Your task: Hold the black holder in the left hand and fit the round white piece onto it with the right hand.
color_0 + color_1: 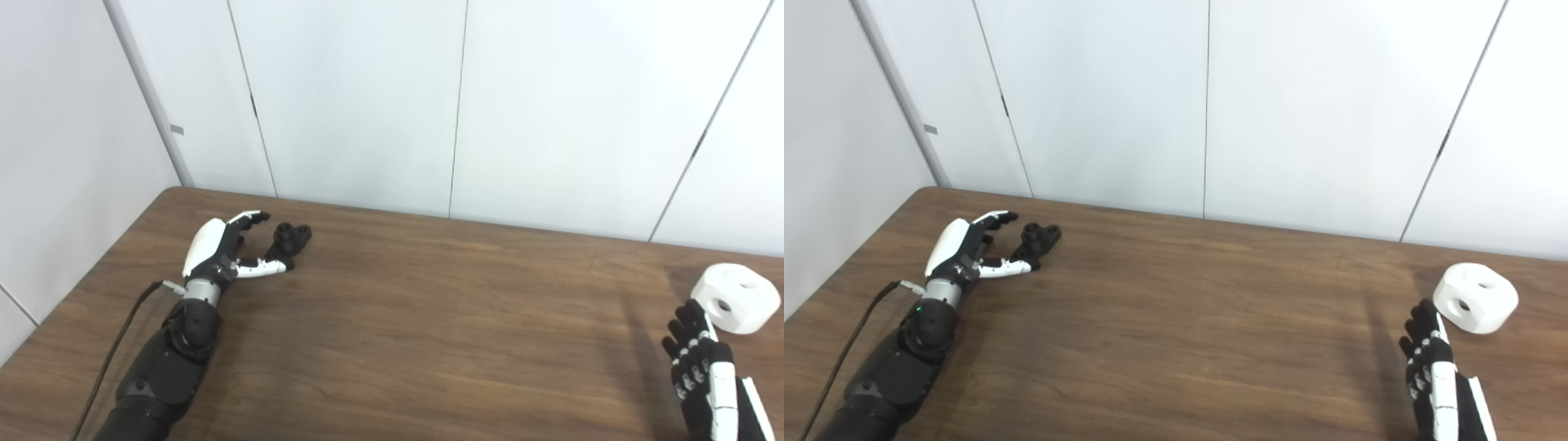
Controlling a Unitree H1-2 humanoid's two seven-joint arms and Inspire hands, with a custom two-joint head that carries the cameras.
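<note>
While unlabelled, black holder (291, 239) beside left hand (223, 251), fingers spread

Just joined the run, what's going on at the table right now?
Nothing is held yet. The left hand is open with its fingers spread beside the black holder, which lies on the wooden table at far left. The right hand is open, just short of the round white piece at far right. Both parts sit wide apart.
</note>
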